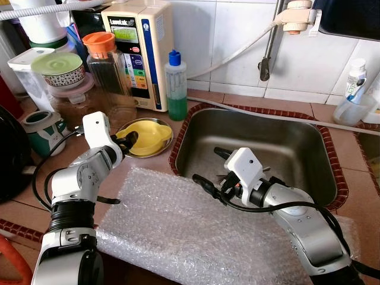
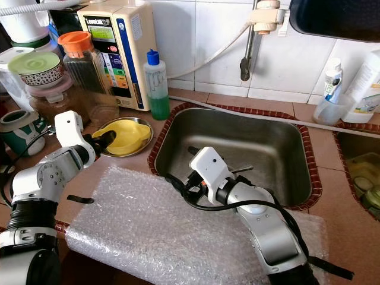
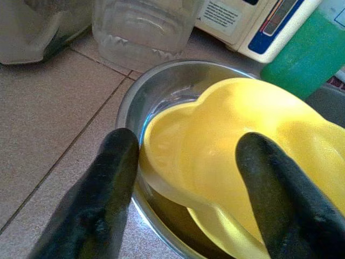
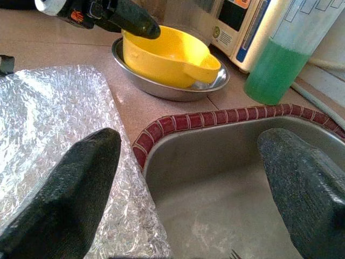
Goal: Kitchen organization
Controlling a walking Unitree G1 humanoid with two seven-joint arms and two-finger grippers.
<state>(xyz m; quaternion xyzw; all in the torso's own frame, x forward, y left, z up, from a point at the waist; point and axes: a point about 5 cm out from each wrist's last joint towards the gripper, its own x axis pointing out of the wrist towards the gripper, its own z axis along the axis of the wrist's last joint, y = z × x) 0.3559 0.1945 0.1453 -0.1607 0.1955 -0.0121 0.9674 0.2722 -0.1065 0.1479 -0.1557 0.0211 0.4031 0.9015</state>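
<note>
Reaching for the yellow plastic bowl (image 3: 253, 145) inside the shallow steel dish (image 1: 167, 132), the left pincer (image 3: 188, 178) straddles its rim, spread; next, pinching it seems due. Right pincer (image 4: 188, 178) hangs spread over the steel sink (image 1: 309, 148).

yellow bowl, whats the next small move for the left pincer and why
Probably close the left pincer on the yellow bowl: its open fingers straddle the bowl's near rim where it sits in the steel dish, so a grip seems ready before lifting.

A bright yellow bowl (image 1: 147, 137) sits in a silver dish (image 1: 167, 138); green liquid fills the blue-capped bottle (image 1: 176, 86); dark red tiles edge the steel sink (image 1: 320, 155); the tabletop (image 1: 65, 155) is brownish-pink.
</note>
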